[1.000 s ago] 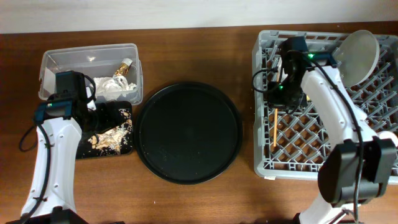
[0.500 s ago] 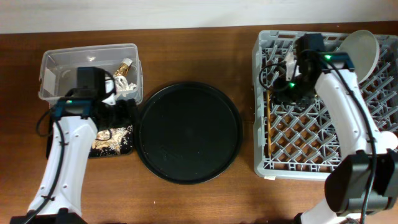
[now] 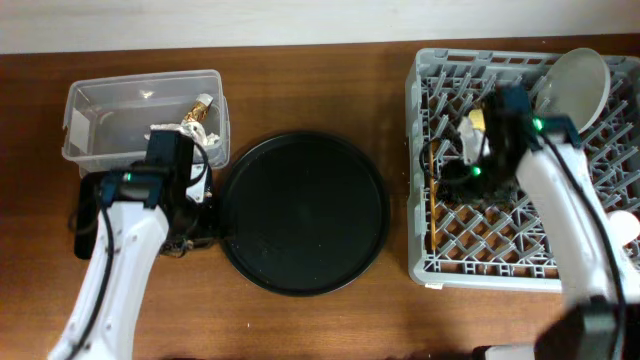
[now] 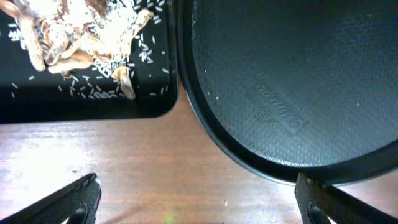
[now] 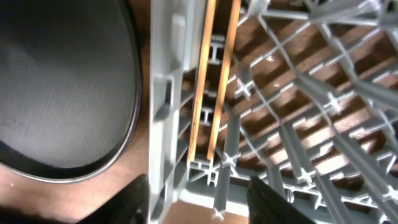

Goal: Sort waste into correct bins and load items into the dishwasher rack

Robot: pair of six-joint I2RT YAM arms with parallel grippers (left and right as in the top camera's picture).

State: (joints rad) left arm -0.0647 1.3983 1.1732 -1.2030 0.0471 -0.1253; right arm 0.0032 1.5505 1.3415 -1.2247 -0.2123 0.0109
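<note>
Tub (image 3: pixel 100 110) far left holds napkins (image 3: pixel 185 130) and wrapper (image 3: pixel 203 104), and black bin (image 4: pixel 87 102) just near it holds food scraps (image 4: pixel 68 37), so waste looks sorted by type; left end effector (image 4: pixel 199 202) hangs open and empty over bare tabletop (image 4: pixel 143 168) between that bin and the round tray (image 4: pixel 298 74). In the rack (image 5: pixel 165 112) on the right, chopsticks (image 5: pixel 211 93) lie flat side by side along the left wall, likely so the grid stops them rolling. Plate (image 3: pixel 578 82) stands on edge at the far right corner, and right end effector (image 5: pixel 200 202) hovers open, empty, above the chopsticks' near end.

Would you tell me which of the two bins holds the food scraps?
The shallow black tray, strewn with scraps; the clear tub holds napkins and a wrapper.
</note>
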